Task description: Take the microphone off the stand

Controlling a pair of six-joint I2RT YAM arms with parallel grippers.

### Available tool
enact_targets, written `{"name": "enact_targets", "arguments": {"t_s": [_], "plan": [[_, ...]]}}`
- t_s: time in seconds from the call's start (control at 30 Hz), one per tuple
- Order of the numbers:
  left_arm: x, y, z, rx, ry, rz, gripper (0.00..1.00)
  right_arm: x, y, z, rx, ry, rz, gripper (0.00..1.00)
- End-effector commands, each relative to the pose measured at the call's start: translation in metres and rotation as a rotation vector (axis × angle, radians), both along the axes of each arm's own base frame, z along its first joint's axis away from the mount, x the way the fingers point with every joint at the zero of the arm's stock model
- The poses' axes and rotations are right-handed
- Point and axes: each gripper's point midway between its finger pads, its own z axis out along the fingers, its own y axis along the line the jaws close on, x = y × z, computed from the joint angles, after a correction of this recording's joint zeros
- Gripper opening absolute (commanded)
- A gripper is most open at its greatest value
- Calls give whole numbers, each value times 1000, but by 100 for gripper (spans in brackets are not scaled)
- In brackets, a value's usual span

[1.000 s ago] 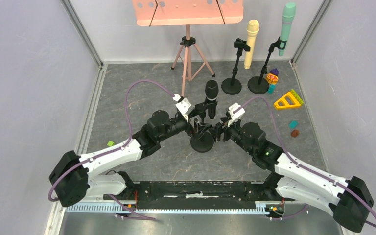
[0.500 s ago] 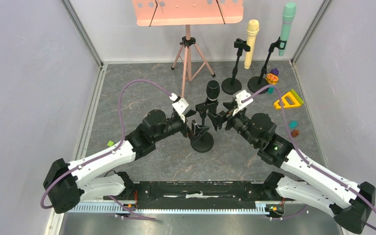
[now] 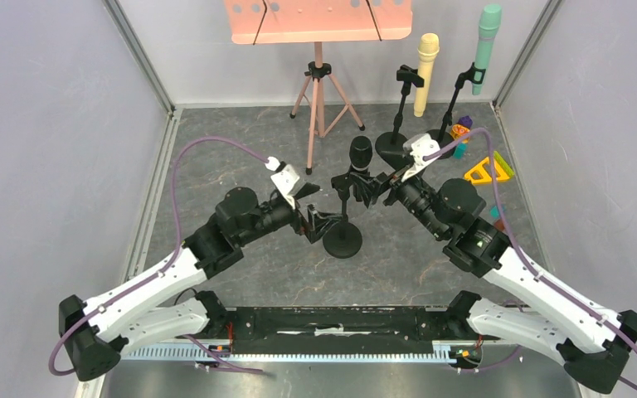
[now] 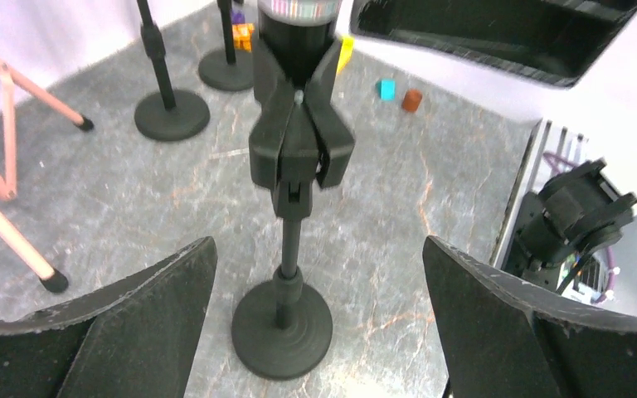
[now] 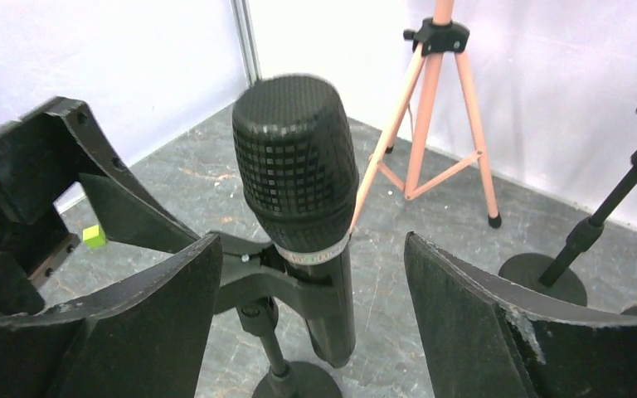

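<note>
The black microphone [image 5: 296,166] stands upright in the clip [image 4: 300,141] at the top of the stand [image 4: 282,327], with its head above the clip and its barrel passing down beside the pole. It looks rigid and fairly light. The barrel seems smooth and may slip, and the mesh head could dent, so the best hold is probably just above the clip, near the pale band [image 5: 319,249]. The right pincer [image 5: 311,240] is released, with a finger on either side of that spot and neither touching. The left pincer [image 4: 315,249] is also released and faces the pole below the clip, where it could brace the tippable stand.
</note>
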Motion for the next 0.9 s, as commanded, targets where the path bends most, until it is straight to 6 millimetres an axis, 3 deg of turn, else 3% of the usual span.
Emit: {"name": "enact_targets", "arguments": {"t_s": [0.0, 0.1, 0.23, 0.43, 0.63, 0.87], "plan": [[-7, 15, 70, -109, -97, 28, 100, 7, -4, 30, 10, -64, -35, 86], [0, 28, 89, -124, -104, 108, 100, 16, -2, 29, -19, -47, -63, 87], [25, 51, 95, -100, -6, 312, 100, 24, 5, 29, -73, -22, -66, 87], [36, 45, 108, -95, 87, 286, 100, 30, 10, 27, -96, 17, -76, 85], [59, 53, 104, -150, 205, 277, 100, 38, 6, 34, -172, 47, -117, 85], [56, 41, 105, -211, 208, 196, 100, 39, 17, 30, -176, 74, -82, 86]]}}
